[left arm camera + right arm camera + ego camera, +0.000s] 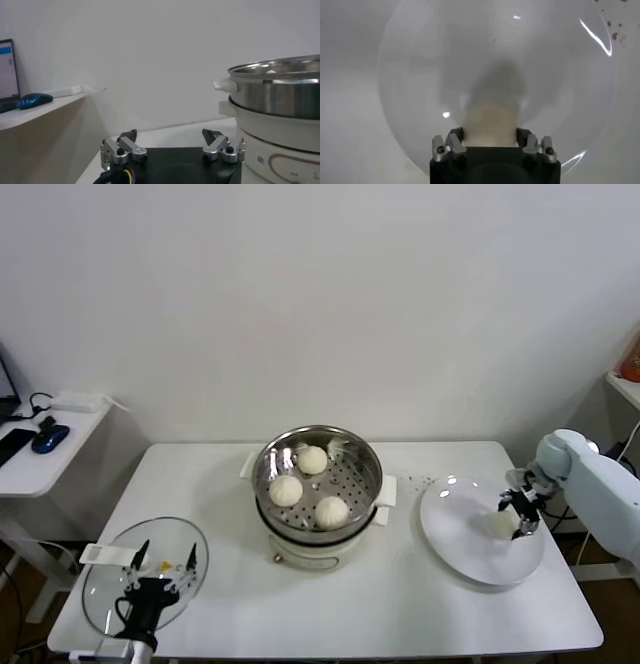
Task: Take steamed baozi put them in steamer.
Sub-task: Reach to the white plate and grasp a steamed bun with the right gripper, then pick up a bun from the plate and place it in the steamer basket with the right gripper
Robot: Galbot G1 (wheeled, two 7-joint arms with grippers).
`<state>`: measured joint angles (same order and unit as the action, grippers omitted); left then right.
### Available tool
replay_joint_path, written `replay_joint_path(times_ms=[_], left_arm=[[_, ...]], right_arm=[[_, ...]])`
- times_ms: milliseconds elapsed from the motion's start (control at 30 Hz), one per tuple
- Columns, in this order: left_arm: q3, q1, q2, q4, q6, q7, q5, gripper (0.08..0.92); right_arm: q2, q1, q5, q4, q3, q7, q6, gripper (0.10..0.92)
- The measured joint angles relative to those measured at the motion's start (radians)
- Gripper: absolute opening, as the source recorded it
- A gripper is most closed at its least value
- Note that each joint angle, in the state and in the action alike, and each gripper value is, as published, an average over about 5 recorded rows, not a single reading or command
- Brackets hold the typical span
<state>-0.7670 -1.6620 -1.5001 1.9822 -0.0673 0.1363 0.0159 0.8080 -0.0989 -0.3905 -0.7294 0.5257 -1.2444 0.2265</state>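
Three creamy-white baozi (312, 459), (286, 490), (332, 510) lie on the perforated tray of the shiny steel steamer (372, 467) at the table's middle. The steamer also shows in the left wrist view (280, 95). A fourth baozi (503, 524) is over the flat white plate (470, 554) on the right. My right gripper (519, 514) is closing on it; in the right wrist view (490, 136) the fingers are still open on both sides of the baozi (490, 120) above the plate (420, 75). My left gripper (165, 561) rests open and empty at the front left (170, 135).
A round glass lid (110, 584) lies under the left gripper at the front left corner. A low side table with a blue mouse (49, 436) stands to the left. Crumbs (420, 481) dot the table beside the plate. A shelf edge (625, 384) is at far right.
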Motion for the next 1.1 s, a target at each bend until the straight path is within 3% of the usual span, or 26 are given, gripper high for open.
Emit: replay_joint_path(times_ms=[500,1100], left_arm=[[0.001,0.000,-0.004,0.001,0.000,-0.003,0.000,0.823],[0.028,0.011,0.004,0.019,0.000,-0.007,0.001,0.823]], right_arm=[[-0.029,0.060,0.076,-0.036,0.065,-0.007,-0.029,0.645],[-0.004,0.562,0.641,-0.221,0.635,0.004,-0.222,0.645]])
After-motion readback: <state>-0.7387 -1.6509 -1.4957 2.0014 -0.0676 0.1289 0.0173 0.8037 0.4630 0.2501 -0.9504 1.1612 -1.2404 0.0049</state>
